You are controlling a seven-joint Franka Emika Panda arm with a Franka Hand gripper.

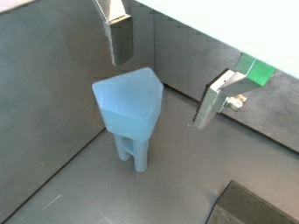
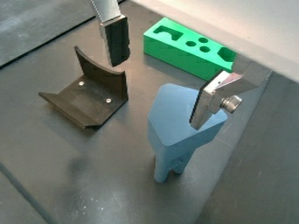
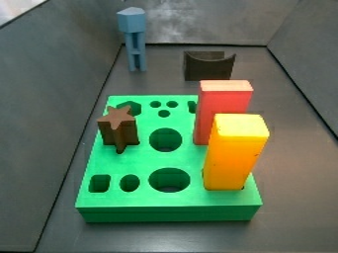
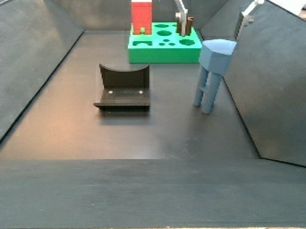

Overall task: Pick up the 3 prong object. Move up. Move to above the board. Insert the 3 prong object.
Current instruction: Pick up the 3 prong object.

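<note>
The 3 prong object (image 4: 216, 63) is a steel-blue piece standing upright on its prongs on the dark floor, apart from the board; it also shows in both side views (image 3: 132, 42) and in both wrist views (image 1: 128, 109) (image 2: 176, 131). The green board (image 3: 165, 210) lies flat with cut-out holes, and shows in both side views (image 4: 162, 55) and in both wrist views (image 2: 187, 61) (image 1: 257, 70). My gripper (image 2: 163, 70) is open and empty, above the object's head, with one finger (image 1: 119, 35) on each side. It shows in a wrist view (image 1: 163, 70) and at the top of a side view (image 4: 217, 16).
A red block (image 3: 224, 109), an orange-yellow block (image 3: 235, 148) and a brown star block (image 3: 119, 126) stand in the board. The dark fixture (image 4: 122, 87) stands on the floor near the board and the object. Grey walls enclose the floor.
</note>
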